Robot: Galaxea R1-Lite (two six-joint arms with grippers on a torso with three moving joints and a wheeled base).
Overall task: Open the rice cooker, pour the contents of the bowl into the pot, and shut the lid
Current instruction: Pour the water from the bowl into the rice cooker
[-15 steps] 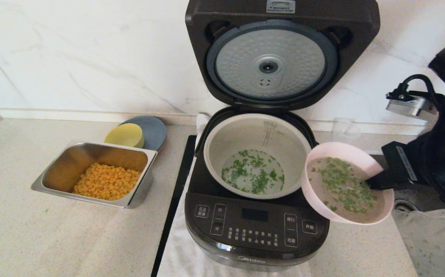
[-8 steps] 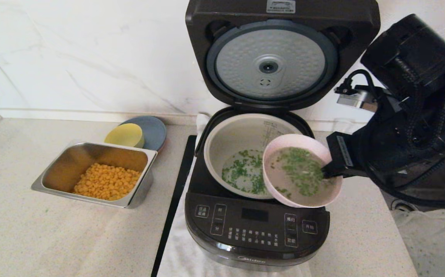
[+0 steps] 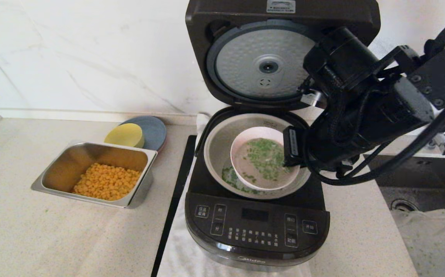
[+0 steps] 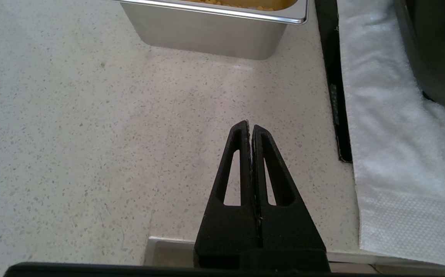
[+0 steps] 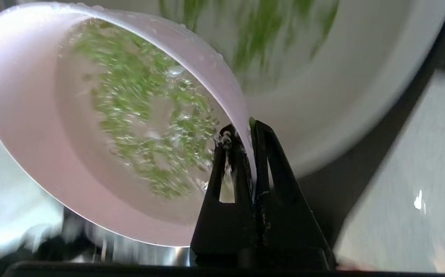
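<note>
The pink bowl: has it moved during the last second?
Yes. The bowl, gripped by the right gripper, moved left from beside the rice cooker to above its pot.

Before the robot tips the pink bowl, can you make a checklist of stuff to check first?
1. Lid standing fully open, out of the way: ok.
2. Bowl over the pot, not over the counter: ok.
3. Right gripper pinching the bowl's rim, one of its fingers inside and one outside: ok.
4. Green bits in the bowl, ready to pour: ok. Some already lie in the pot.
5. Will the wet rim slip while tipping: cannot tell.
6. Left gripper shut and parked over the counter near the steel tray, away from the rice cooker: ok.
</note>
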